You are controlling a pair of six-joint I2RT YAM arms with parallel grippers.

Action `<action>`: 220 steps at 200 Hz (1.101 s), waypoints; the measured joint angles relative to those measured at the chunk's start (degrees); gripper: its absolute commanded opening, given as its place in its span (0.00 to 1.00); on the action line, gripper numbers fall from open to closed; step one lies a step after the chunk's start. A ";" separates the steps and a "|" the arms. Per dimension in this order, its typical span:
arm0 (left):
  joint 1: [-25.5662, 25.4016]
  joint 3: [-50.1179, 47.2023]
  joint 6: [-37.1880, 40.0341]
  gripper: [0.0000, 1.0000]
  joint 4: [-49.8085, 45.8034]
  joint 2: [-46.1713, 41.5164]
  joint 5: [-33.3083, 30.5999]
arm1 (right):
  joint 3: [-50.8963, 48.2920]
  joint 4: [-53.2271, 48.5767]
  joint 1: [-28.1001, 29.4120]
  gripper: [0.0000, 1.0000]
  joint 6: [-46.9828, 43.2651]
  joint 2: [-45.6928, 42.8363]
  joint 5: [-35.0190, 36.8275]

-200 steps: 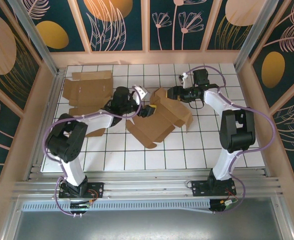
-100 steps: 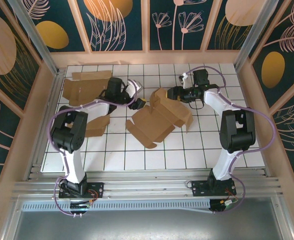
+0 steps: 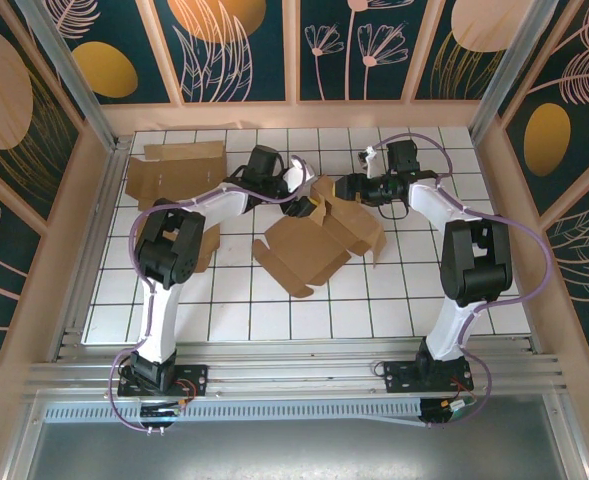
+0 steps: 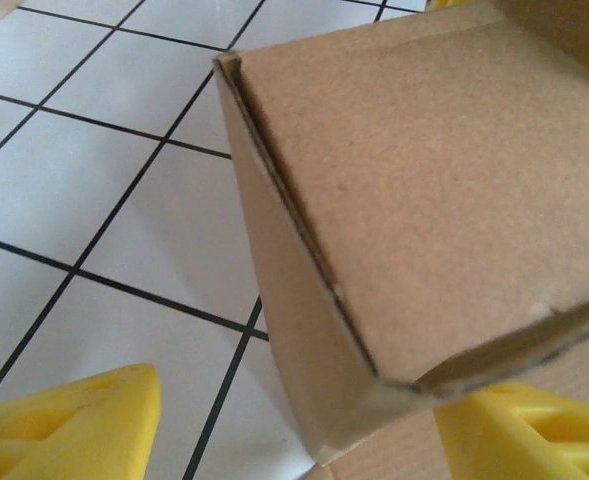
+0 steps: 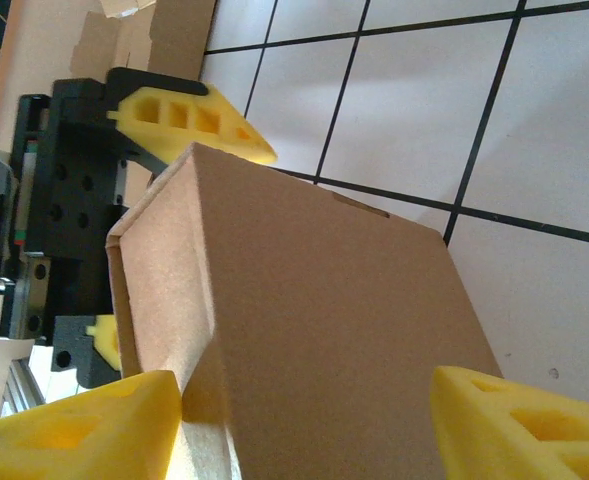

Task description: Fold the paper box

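Observation:
The brown paper box [image 3: 314,245] lies partly folded in the middle of the white tiled table, one end flap raised at the back. My left gripper [image 3: 302,203] is at that raised back-left corner. Up close, its yellow fingertips stand apart around the box corner [image 4: 424,180]; the left gripper [image 4: 304,430] is open, with bare tile between its left finger [image 4: 74,420] and the cardboard. My right gripper [image 3: 346,187] faces the same raised end from the right. The right gripper [image 5: 309,420] is open and straddles the box panel [image 5: 324,320], its left finger [image 5: 84,420] against a flap.
A flat unfolded cardboard sheet [image 3: 174,172] lies at the back left, and another brown piece [image 3: 189,250] sits by the left arm's elbow. Wooden walls [image 3: 494,200] close in the table [image 3: 394,290] on three sides. Open tiles lie in front of the box.
My left arm swung from the box's left side, back past the flat sheet, then right to the box's back corner, its jaws narrowing a little. The right arm held still, but the box's raised back-left flap moved.

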 measured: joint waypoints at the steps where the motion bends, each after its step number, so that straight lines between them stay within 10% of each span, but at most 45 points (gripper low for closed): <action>1: -0.02 0.09 0.02 0.69 -0.07 0.07 0.02 | -0.02 0.02 0.00 0.67 0.00 0.00 0.00; 152: -2.62 10.47 -5.33 0.19 -0.52 9.29 -0.55 | -0.50 2.12 -2.73 0.73 2.71 1.68 -5.75; 220: -2.97 13.79 -5.86 0.91 0.61 11.98 6.12 | -0.87 4.68 -2.78 0.68 1.42 3.58 -11.17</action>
